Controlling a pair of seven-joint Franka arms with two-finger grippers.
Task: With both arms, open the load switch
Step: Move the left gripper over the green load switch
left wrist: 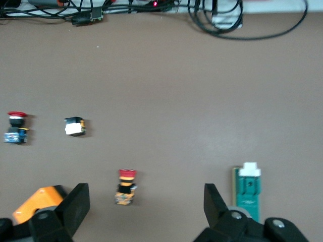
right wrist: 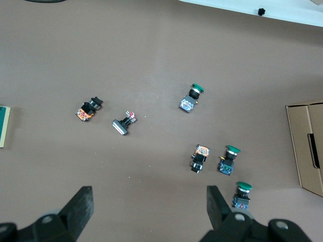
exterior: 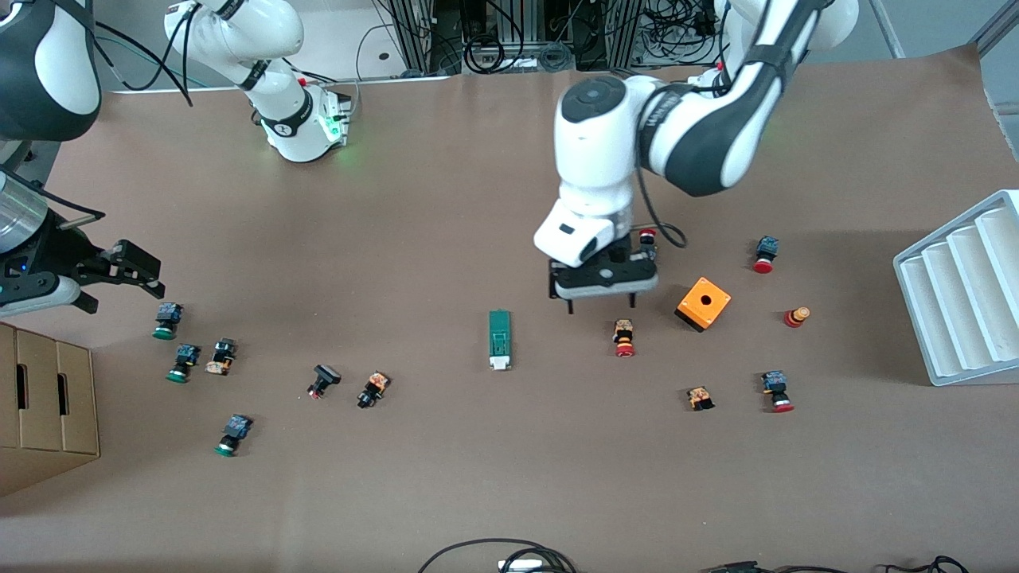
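The load switch (exterior: 499, 340) is a narrow dark-green block with a white end piece, lying flat mid-table with that end nearer the front camera. My left gripper (exterior: 602, 306) hangs open over bare table beside the switch, toward the left arm's end, with nothing between its fingers. The left wrist view shows the load switch (left wrist: 247, 190) just outside one fingertip (left wrist: 212, 197) of the left gripper (left wrist: 145, 200). My right gripper (exterior: 121, 288) hovers open and empty over the right arm's end of the table. In the right wrist view the right gripper (right wrist: 149, 204) is above bare table, and the load switch (right wrist: 4, 126) is cut by the frame edge.
An orange cube (exterior: 704, 303) and a red-capped push-button (exterior: 624, 338) lie close to the left gripper. Several more push-buttons are scattered at both ends, with green-capped ones (exterior: 166, 320) under the right gripper. A white ribbed tray (exterior: 963, 286) and a cardboard box (exterior: 44, 398) stand at the table's ends.
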